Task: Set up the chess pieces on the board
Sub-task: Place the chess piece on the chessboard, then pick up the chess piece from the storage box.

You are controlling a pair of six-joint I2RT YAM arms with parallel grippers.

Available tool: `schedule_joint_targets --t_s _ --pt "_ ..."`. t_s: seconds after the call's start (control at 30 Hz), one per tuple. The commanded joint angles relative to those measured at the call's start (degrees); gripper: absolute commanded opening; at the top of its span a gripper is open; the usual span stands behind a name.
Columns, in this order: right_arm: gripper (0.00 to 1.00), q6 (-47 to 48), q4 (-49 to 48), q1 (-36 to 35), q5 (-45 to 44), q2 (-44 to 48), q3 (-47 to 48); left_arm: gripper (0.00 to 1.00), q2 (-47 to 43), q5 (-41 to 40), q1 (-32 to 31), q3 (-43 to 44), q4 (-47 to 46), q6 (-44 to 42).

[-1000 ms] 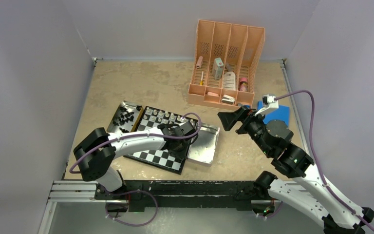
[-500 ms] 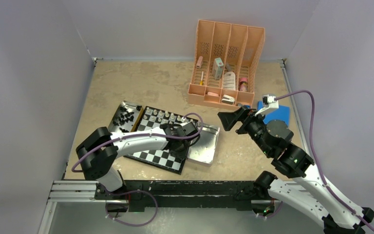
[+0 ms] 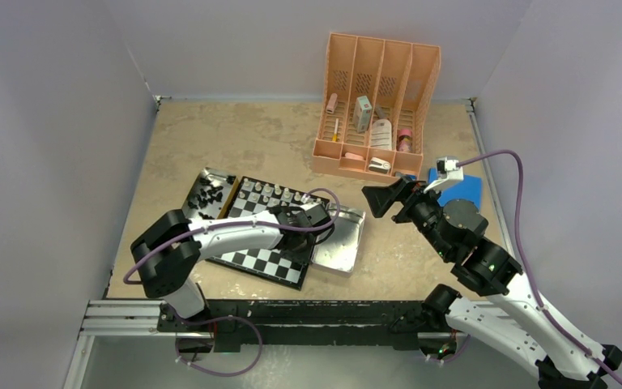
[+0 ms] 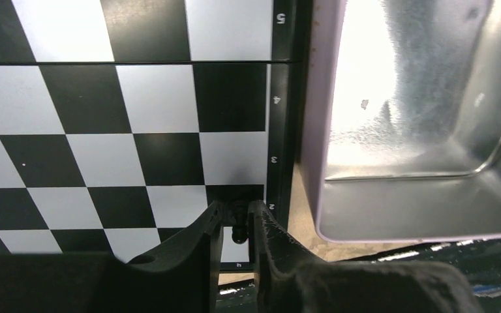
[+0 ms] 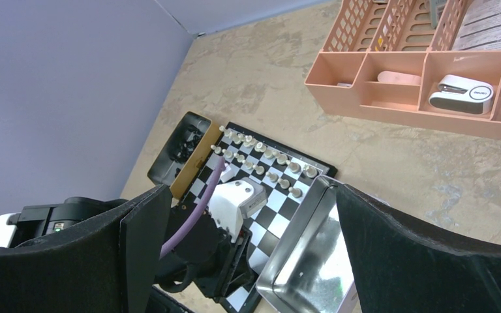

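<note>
Tan mottled table [image 3: 251, 138] with pale lilac walls [image 3: 235, 49] around it is what we're looking at, with two arms bolted at the near edge.

Nearest to us, the left gripper [image 4: 237, 218] is hanging low over the board's [image 4: 163, 101] near right corner. Its fingers [image 4: 196, 261] are sitting close together on either side of one black piece [image 4: 238, 228]. We're not managing to tell whether they're actually pinching it.

The one board is lying on the table in front of the left arm, between two silver trays. The right tray [image 4: 430, 195] is sitting just beside the board's right rim. The left tray [image 3: 198, 180] is holding a heap of black pieces [image 3: 207, 198], too small for us to count. Along the board's far edge, silvery-white pieces [image 3: 271, 193] are standing in two rows.

The right gripper [image 3: 372, 203] is hovering off to the right of the board, jaws spread wide and holding nothing.

Farthest back, one peach organizer [image 3: 368, 58] is showing four long slots plus a front row of small compartments. Small pink and white items are lying in it, including a white stapler-like thing [image 5: 460, 91]. One blue pad [image 3: 463, 190] is lying just to its right.
</note>
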State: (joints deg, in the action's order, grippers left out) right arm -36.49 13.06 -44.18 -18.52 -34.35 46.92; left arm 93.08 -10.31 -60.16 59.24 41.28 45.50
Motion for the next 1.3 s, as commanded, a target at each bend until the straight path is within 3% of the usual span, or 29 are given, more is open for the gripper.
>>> schedule_joint_targets --t_s 0.0,0.37,0.53,0.7,0.93,1.27 --pt "0.99 -0.5 -2.1 0.0 -0.2 0.4 1.1 0.23 0.6 -1.9 -0.4 2.3 2.0 0.9" --pt "0.99 -1.0 -2.6 0.0 0.9 0.2 0.6 0.34 -2.8 -3.8 0.2 6.6 2.5 -0.7" --pt "0.98 -1.1 -3.2 0.0 1.2 0.0 0.5 0.35 -3.7 -2.3 4.6 8.9 2.0 -3.9" --pt "0.99 -1.2 -3.3 0.1 1.2 0.5 0.2 0.36 -7.9 1.8 15.3 8.9 -1.0 -9.5" --pt "0.99 -0.6 -5.0 0.0 2.6 -0.1 -1.4 0.35 -8.8 -2.2 31.5 16.0 -0.6 -17.6" --pt "0.99 -0.2 -5.6 0.1 3.3 -0.6 -0.8 0.3 -5.3 2.1 52.5 19.1 -3.7 -19.7"
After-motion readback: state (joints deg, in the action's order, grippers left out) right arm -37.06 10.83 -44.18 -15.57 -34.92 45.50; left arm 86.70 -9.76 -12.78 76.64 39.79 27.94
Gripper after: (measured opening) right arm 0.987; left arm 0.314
